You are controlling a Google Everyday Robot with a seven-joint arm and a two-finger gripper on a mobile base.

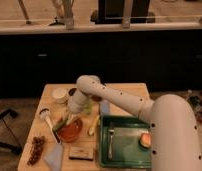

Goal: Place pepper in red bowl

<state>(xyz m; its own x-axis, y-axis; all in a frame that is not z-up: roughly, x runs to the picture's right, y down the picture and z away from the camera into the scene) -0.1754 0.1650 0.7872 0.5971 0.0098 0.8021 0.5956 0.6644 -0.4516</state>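
The red bowl sits on the wooden table, left of centre. A long green thing, which looks like the pepper, lies across the bowl's left rim, just under the gripper. My gripper hangs at the end of the white arm, right above the bowl's upper left edge and touching or nearly touching the pepper. Whether it holds the pepper does not show.
A green tray with a fork and a round fruit stands to the right. A banana, white bowl, white spoon, grapes, grey cloth and brown block lie around the bowl.
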